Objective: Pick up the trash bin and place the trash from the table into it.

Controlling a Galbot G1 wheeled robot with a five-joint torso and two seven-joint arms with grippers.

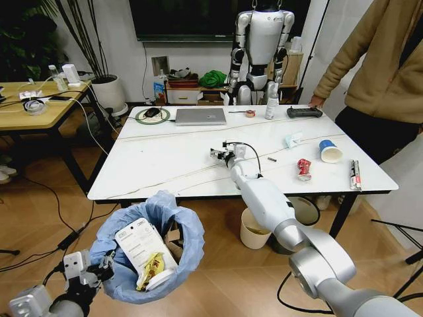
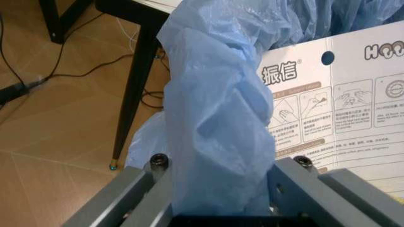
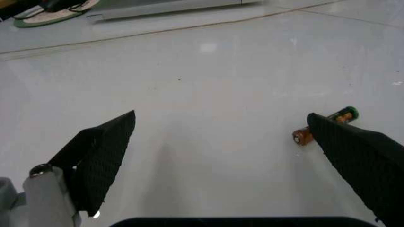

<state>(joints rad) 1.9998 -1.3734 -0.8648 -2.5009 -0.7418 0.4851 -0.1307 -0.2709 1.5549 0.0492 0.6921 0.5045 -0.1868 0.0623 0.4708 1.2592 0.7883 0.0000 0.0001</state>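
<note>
The left claw [image 1: 99, 269] is pinched on the blue bag at the rim of the trash bin [image 1: 155, 254], holding the bin low in front of the counter's near edge. A flat white packet [image 1: 140, 246] and a yellowish wrapper [image 1: 152, 265] already lie inside.

The right claw [image 1: 220, 154] hovers low over the middle of the counter [image 1: 158, 165], fingers spread wide and empty, with bare surface between them. In the right wrist view a small battery [image 3: 323, 126] lies just beside one finger; to take it, shift the claw sideways until the battery sits centred, then lower and close.

Farther right rest a crushed red can [image 1: 303, 169], a blue-and-white paper cup [image 1: 330, 151] and a crumpled paper [image 1: 293, 139], all well apart and unobstructed. A grey laptop [image 1: 200, 116] occupies the far edge; keep clear of it.
</note>
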